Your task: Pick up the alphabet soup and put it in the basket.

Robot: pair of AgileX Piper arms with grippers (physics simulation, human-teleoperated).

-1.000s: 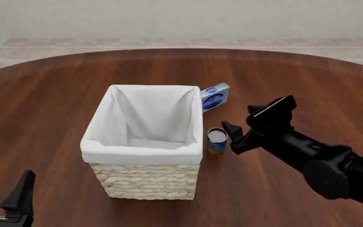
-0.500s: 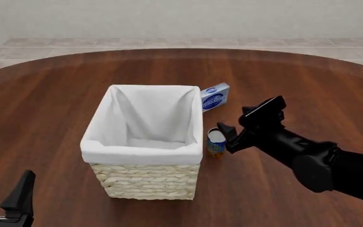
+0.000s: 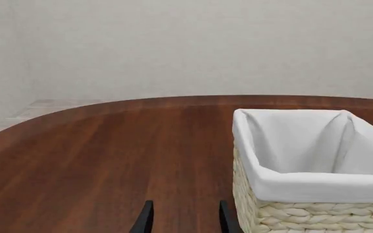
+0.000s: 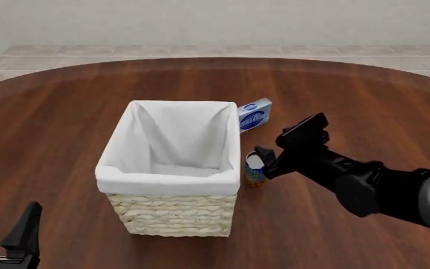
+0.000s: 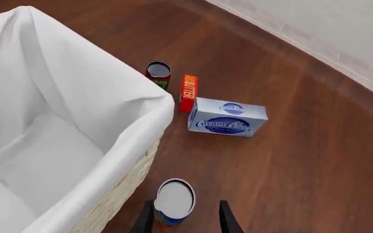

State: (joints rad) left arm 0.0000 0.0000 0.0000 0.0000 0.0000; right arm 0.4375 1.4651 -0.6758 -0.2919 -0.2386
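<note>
Front view: my right gripper (image 4: 261, 161) sits mid-frame, right up against the soup (image 4: 255, 170), which stands upright on the table (image 4: 65, 112) just beside the basket (image 4: 172, 174), at its near right corner. A blue-and-white box (image 4: 255, 115) lies behind the can. My left gripper (image 4: 6, 228) is parked in the lower left corner, fingers spread, nothing in it.

Left wrist view: fingers (image 3: 144, 219) apart over bare wood, basket (image 3: 316, 194) at lower right.

Right wrist view: the soup (image 5: 173, 200) is at bottom center, between my open fingertips (image 5: 227, 217); can't tell if they touch it. Basket (image 5: 102, 160) fills the left; the box (image 5: 227, 117), a red carton (image 5: 188, 92) and a dark can (image 5: 159, 73) lie above center.
</note>
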